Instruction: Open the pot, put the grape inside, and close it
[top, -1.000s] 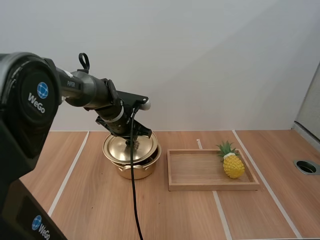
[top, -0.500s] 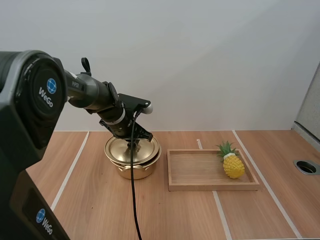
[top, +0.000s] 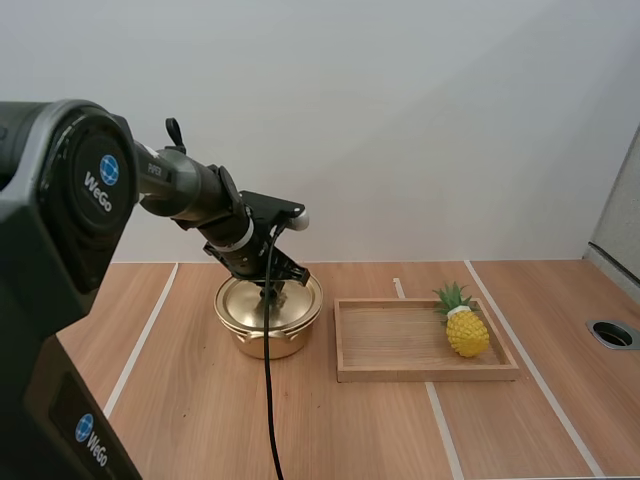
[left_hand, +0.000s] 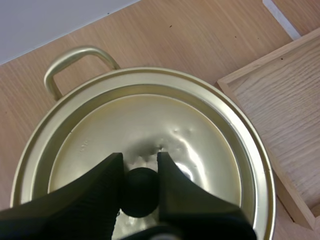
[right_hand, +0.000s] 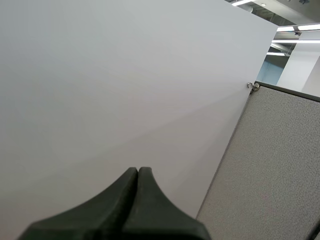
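A gold pot (top: 266, 340) stands left of centre on the table, with its gold lid (top: 250, 300) resting level on its rim. My left gripper (top: 272, 293) reaches down onto the lid's middle. In the left wrist view my left gripper (left_hand: 140, 161) is shut on the lid's black knob (left_hand: 140, 186), and the lid (left_hand: 200, 130) lies over the pot's rim, one loop handle (left_hand: 75, 59) sticking out beyond it. My right gripper (right_hand: 138, 172) is shut on nothing, its fingers together as one wedge before a white wall. No grape is in sight.
A wooden tray (top: 425, 375) lies right of the pot, and a yellow toy pineapple (top: 466, 326) stands at its far right end. The tray's corner (left_hand: 280, 115) is close beside the pot. A round hole (top: 612, 333) sits near the table's right edge.
My left gripper has carried the lid to the right and down; it hung off-centre over the pot's left side before and now sits squarely on the rim.
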